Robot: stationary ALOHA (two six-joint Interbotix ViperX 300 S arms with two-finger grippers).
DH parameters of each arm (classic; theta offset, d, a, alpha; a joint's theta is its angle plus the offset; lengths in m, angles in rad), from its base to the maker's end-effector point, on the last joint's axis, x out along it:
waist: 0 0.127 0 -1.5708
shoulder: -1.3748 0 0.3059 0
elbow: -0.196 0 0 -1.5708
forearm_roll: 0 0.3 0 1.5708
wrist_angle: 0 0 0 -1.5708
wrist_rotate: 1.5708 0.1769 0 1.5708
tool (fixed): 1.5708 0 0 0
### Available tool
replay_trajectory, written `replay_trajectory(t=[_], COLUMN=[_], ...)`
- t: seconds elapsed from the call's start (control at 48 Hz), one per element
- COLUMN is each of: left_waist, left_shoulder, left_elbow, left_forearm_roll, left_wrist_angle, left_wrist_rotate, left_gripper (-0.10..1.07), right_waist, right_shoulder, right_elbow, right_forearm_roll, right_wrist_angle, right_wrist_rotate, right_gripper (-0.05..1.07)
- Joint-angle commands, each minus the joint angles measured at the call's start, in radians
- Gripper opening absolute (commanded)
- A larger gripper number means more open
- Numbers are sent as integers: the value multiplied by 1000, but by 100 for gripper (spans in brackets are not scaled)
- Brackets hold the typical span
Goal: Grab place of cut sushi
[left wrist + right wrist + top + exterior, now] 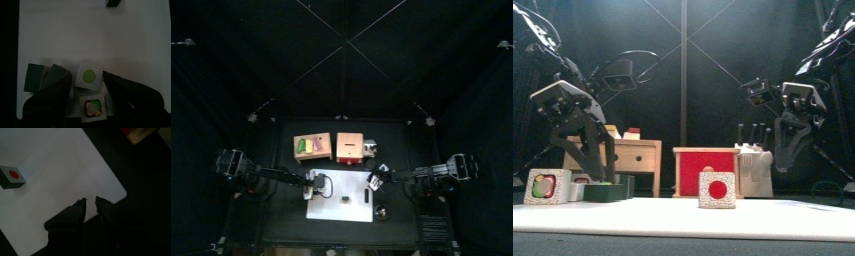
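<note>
A white cutting board (80, 35) holds cut sushi pieces. In the left wrist view a piece with a green centre (89, 76) and one with a mixed filling (92, 109) lie between my left gripper's (93, 92) open jaws, touching neither. A dark green block (33, 78) lies beside them. In the front view the left gripper (596, 160) hangs just above the block (607, 191). A piece with a red centre (716, 188) stands alone on the board, also in the right wrist view (12, 175). My right gripper (91, 204) is open and empty over the board's corner.
Behind the board stand a wooden box (633, 155), a red box (700, 165) and a white knife block (755, 168). In the top view the boxes (310, 146) sit beyond the board (342, 210). Black curtains surround the table.
</note>
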Motion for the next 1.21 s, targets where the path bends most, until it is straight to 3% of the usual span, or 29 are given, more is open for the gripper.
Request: replay_trajectory(t=[0.0, 0.146, 0.396, 0.875, 1.188], left_waist=[-3, -11, -55, -95, -91], left_shoulder=[-8, 18, 156, 334, 377], left_elbow=[-37, -81, -206, -397, -426], left_forearm_roll=[3, 21, 77, 6, -21], left_wrist_angle=[-17, -64, -184, -198, -192], left_wrist_rotate=[3, 5, 0, -3, -2], left_gripper=[88, 88, 88, 88, 83], right_waist=[3, 6, 8, 18, 18], right_shoulder=[-11, -11, -11, -11, -11], right_elbow=[-17, -18, -15, -11, -6], right_forearm_roll=[-3, -3, -5, -21, -21], right_wrist_angle=[-3, -3, -3, -3, -3], right_wrist_rotate=[2, 2, 2, 0, 0], right_gripper=[65, 65, 65, 65, 65])
